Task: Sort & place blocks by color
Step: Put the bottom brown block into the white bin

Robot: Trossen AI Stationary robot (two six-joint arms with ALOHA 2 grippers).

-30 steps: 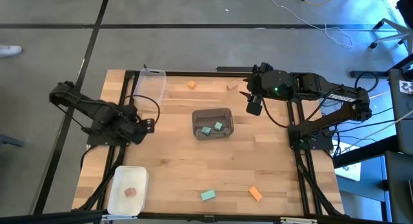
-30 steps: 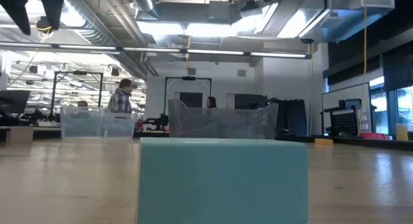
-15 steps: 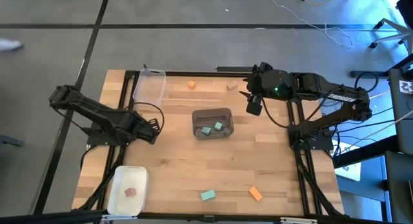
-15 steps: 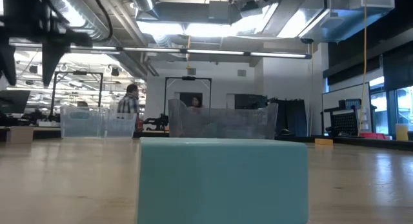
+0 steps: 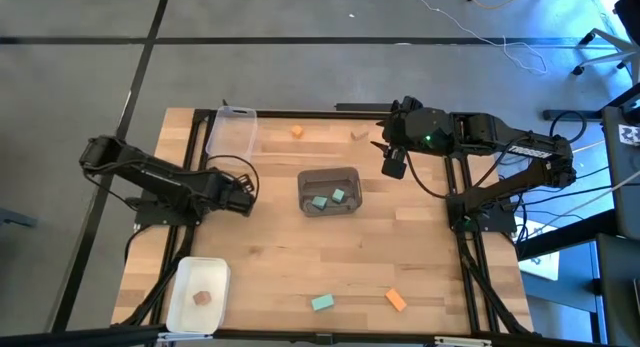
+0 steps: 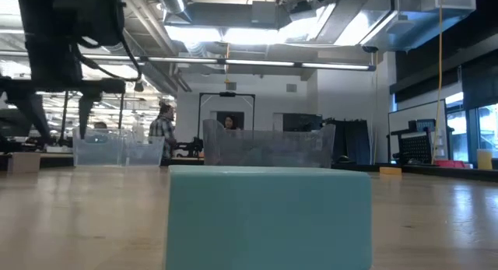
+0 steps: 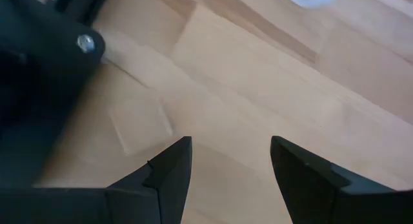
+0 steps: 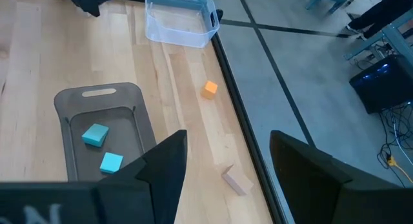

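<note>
In the high view two teal blocks (image 5: 320, 201) (image 5: 338, 195) lie in the grey tray (image 5: 329, 174). A tan block (image 5: 203, 298) sits in the white bin (image 5: 198, 272). Loose on the table are an orange block (image 5: 297, 132) and a tan block (image 5: 360, 135) near the far edge, plus a teal block (image 5: 322, 303) and an orange block (image 5: 396, 300) near the near edge. My left gripper (image 5: 250, 192) is open above bare wood, left of the tray. My right gripper (image 5: 393, 167) is open, right of the tray's far end.
A clear bin (image 5: 231, 130) stands at the far left corner, with nothing showing inside it. The low view is filled by the near teal block (image 6: 268, 215), with the left arm (image 6: 62, 68) at upper left. People move in the room behind.
My left arm has lowered its gripper toward the table, moving slightly right but staying well short of the grey tray. In the low view it has come further into the picture. The blocks and the right arm have stayed put.
</note>
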